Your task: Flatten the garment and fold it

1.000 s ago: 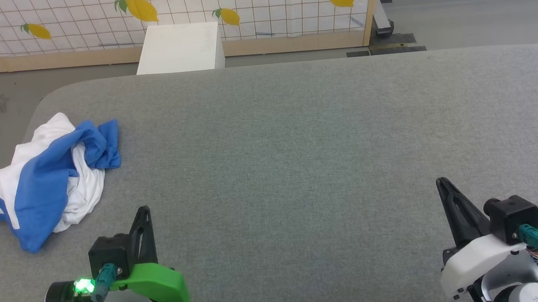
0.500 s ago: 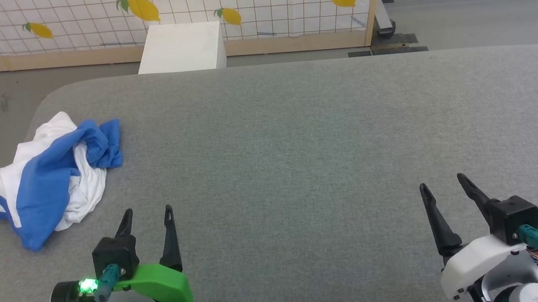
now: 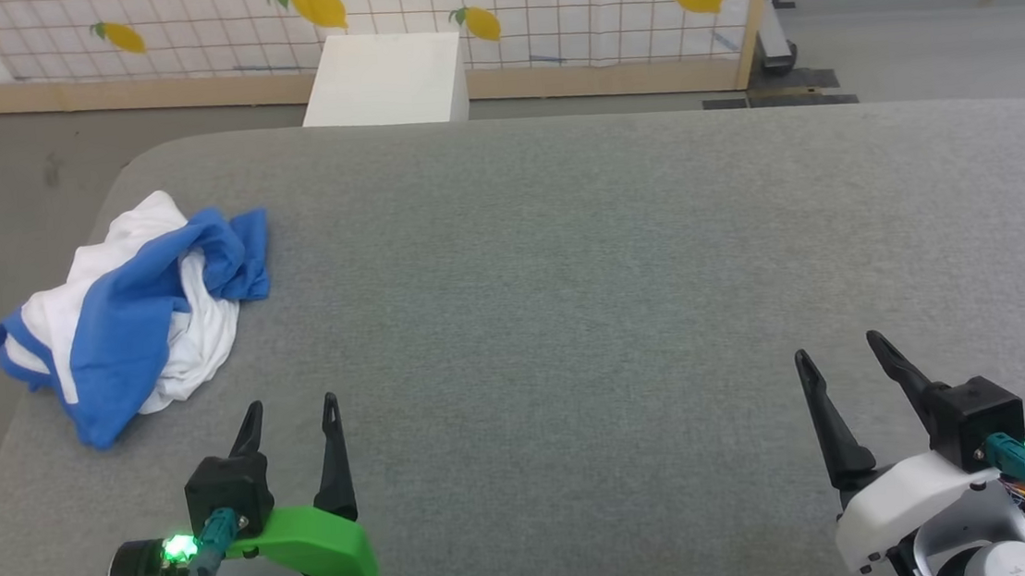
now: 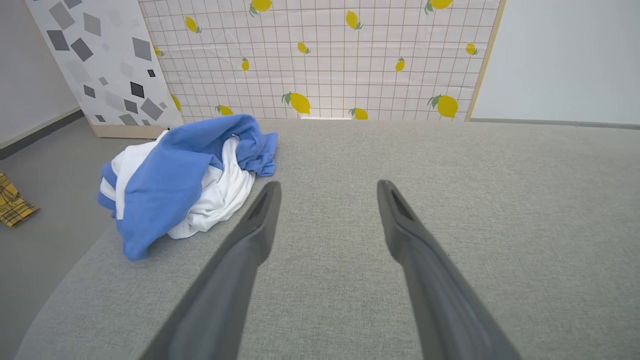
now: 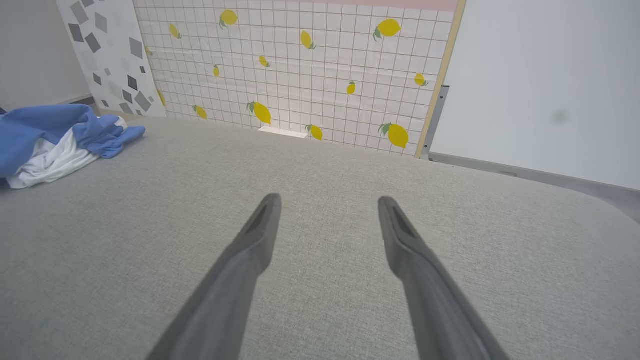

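Jaws apart, left gripper [image 3: 291, 402] and right gripper [image 3: 835, 345] hover empty over the bench's [image 3: 567, 274] near edge, pointing forward; shirt [image 3: 122, 327] lies crumpled at its left edge.

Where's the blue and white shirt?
The shirt lies crumpled near the left edge of the grey cushion in the head view, ahead and left of the left gripper.

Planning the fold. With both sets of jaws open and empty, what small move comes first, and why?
Probably reach the left gripper toward the crumpled white-and-blue T-shirt: it lies bunched, untouched, at the grey padded surface's left edge, nearest that arm.
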